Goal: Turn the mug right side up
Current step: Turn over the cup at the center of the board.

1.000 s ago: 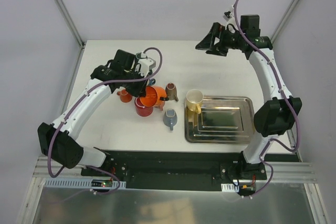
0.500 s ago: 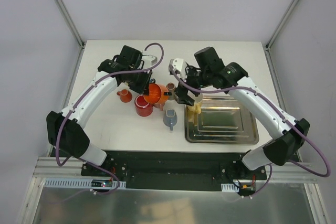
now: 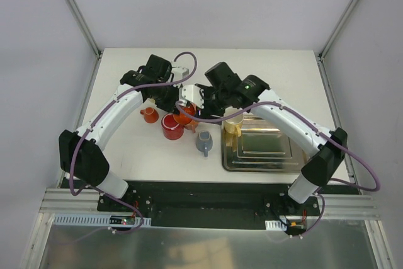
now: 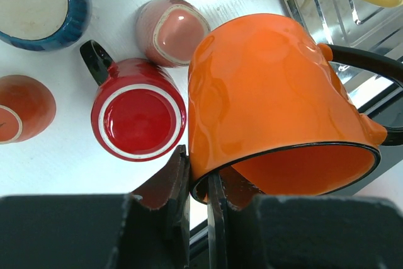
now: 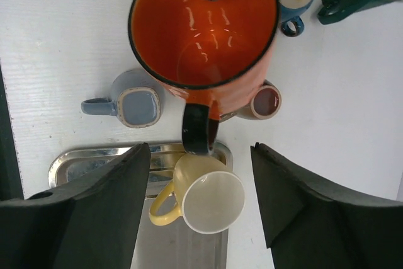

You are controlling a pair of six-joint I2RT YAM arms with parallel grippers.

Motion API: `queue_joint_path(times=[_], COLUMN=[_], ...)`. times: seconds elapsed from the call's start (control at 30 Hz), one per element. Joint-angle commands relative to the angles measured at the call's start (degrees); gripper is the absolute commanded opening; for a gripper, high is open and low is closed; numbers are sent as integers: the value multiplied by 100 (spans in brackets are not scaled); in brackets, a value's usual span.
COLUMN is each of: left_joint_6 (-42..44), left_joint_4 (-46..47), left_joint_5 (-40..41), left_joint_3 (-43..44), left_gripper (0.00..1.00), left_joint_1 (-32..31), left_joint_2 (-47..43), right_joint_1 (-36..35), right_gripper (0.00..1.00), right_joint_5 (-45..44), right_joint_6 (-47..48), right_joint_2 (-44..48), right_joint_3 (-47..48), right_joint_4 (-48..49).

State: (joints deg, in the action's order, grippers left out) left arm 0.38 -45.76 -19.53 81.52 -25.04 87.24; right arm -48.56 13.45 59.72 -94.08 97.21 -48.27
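I read the left gripper [image 4: 198, 184] as pinched onto the black-edged rim of the orange ceramic mug [image 4: 277, 105], one finger inside the mouth and one outside. The mug hangs tilted on its side, clear of the white table [image 3: 126, 149], above the cluster of small mugs and just over the red glazed mug [image 4: 138, 121]. Its open mouth faces the right wrist camera.

The right gripper [image 5: 200, 149] has its jaws spread wide. In the right wrist view, the mug's black handle [image 5: 198, 129] sits between the fingers, with no contact visible.

A pale yellow mug [image 5: 211, 200] rests on the edge of the stainless steel tray [image 3: 264, 155].
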Motion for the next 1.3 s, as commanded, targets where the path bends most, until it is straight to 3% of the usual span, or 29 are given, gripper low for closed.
queue_joint_path(times=[0.0, 0.17, 0.47, 0.57, 0.67, 0.77, 0.9, 1.0, 1.2, 1.23, 1.27], left_joint_6=[-231, -240, -311, -346, -355, -381, -390, -399, -495, -547, -652], left_joint_4=[216, 243, 278, 357, 357, 375, 383, 401, 427, 427, 445], left_joint_5=[-323, -394, -649, -745, -815, -850, -921, -886, -755, -606, -492], left_joint_3=[277, 365, 321, 330, 356, 348, 339, 365, 794, 961, 1128], left_gripper=[0, 0, 0, 0, 0, 0, 0, 0, 0, 15, 43], left_joint_1=[43, 43, 43, 43, 43, 51, 52, 60, 236, 341, 446], left_joint_2=[-111, -102, -146, -190, -173, -155, -155, -155, -15, 21, 56], right_joint_1=[-312, -400, -427, -427, -427, -409, -374, -322, -102, -58, 21], right_gripper=[70, 63, 35, 35, 44, 44, 29, 2, 0, 0, 0], right_joint_5=[-281, -457, -747, -861, -932, -906, -871, -958, -994, -985, -976], right_joint_6=[461, 452, 698, 602, 540, 496, 461, 435, -145, -171, -206], right_joint_2=[-206, -435, -576, -629, -681, -752, -857, -875, -700, -638, -559], right_joint_3=[202, 175, 9, -62, -114, -88, -27, -53, -44, -70, -114], right_joint_4=[-236, 107, 265, 423, 529, 556, 582, 687, 995, 995, 1004])
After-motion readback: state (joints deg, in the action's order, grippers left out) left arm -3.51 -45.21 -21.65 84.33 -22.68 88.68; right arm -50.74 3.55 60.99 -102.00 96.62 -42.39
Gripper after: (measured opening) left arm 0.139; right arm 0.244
